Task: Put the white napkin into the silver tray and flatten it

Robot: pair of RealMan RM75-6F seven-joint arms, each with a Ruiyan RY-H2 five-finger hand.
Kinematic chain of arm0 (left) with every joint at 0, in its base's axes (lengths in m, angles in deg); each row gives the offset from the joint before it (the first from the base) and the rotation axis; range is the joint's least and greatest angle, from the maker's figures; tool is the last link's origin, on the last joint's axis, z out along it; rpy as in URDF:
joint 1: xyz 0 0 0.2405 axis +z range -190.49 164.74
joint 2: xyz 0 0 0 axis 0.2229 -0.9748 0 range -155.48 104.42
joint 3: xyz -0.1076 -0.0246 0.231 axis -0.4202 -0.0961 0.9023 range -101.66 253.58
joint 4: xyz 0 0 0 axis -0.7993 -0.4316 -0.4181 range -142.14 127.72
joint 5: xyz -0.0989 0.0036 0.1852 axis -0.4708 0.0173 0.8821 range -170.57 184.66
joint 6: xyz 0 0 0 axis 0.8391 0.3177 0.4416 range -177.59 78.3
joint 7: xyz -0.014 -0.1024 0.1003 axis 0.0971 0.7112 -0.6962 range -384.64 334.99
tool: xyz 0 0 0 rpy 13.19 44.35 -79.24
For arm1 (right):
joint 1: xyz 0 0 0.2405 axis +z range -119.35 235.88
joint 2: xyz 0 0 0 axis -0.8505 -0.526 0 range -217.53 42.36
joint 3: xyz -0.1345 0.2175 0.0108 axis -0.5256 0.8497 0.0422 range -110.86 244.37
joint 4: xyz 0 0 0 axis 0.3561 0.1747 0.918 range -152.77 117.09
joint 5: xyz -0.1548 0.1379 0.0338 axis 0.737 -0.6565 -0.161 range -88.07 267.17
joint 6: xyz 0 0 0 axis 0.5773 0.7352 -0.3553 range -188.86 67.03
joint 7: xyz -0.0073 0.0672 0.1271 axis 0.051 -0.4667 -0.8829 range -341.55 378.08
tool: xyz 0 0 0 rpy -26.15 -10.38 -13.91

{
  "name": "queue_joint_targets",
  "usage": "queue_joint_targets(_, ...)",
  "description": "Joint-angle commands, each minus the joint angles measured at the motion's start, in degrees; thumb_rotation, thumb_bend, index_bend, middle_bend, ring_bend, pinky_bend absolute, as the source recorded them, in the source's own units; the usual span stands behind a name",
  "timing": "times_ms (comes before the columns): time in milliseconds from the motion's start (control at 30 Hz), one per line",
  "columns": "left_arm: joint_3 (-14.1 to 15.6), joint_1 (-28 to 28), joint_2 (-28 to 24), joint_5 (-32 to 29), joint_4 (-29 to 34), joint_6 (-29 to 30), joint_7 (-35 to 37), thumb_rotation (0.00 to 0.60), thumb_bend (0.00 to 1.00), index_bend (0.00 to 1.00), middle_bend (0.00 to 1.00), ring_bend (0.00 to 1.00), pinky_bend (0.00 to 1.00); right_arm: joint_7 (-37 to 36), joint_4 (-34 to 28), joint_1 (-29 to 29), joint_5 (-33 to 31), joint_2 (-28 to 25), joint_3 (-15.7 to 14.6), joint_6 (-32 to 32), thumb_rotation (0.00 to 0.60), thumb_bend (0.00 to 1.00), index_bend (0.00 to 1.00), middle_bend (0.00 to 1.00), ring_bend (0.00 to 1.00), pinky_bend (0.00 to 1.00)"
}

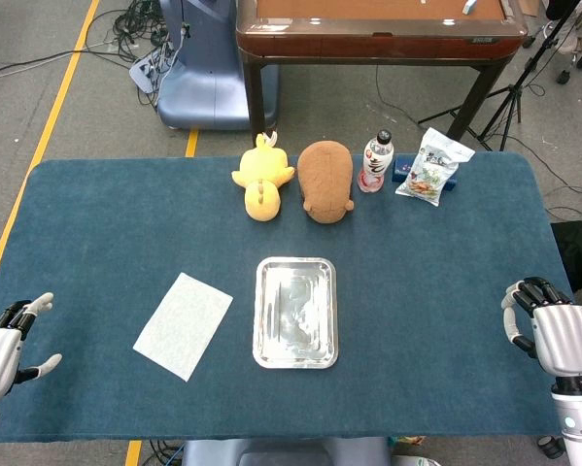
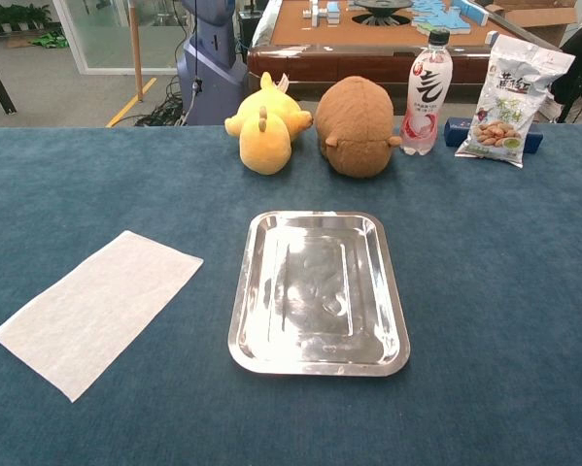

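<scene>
Here, a white napkin (image 1: 183, 324) lies flat and askew on the blue tabletop (image 1: 106, 223), just left of the silver tray (image 1: 295, 313), which sits empty at the centre. The left robot hand (image 1: 4, 349) hovers at the tabletop's left edge, fingers spread and holding nothing; the right robot hand (image 1: 548, 326) waits at the right edge, fingers loosely curled, also empty-handed. Along the far side stand a yellow plush duck (image 1: 261, 180), a brown plush toy (image 1: 326, 182), a drink bottle (image 1: 375, 162) and a snack bag (image 1: 431, 167).
</scene>
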Motion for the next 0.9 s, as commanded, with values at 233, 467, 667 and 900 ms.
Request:
queue_joint_targets(233,-0.02,0.07,-0.15,-0.44,0.29,-0.17,-0.40,0.600,0.13,0.15,0.29,0.18,0.36,0.48,-0.84,0.37,0.37,-0.70,-0.57,-1.19,0.600,0.72,0.65,0.64,0.41,0.48)
queue_joint_targets(467,0.08,0.26,-0.18,-0.07,0.42,0.29,-0.31,0.600,0.13,0.16,0.29,0.18,0.36,1.05,-0.54,0.48,1.34,-0.26,-0.91,-0.86,0.600,1.00,0.74,0.84,0.56,0.48)
queue_joint_targets(667,0.81,0.00,0.20,1.79,0.36,0.31,-0.02,0.600,0.13,0.17,0.30,0.19,0.36,-0.62,-1.96,0.10,0.97,-1.65,-0.67,-0.32,0.600,1.00,0.77,0.87,0.59,0.48)
queue_joint_targets(900,2.47,-0.89,0.94,8.10,-0.88,1.92,4.07,0.600,0.13,0.19,0.35,0.31,0.47,-4.06,-2.87,-0.43,1.54,-3.64,-1.12,0.14,0.600,0.47,0.77,0.72,0.50,0.48)
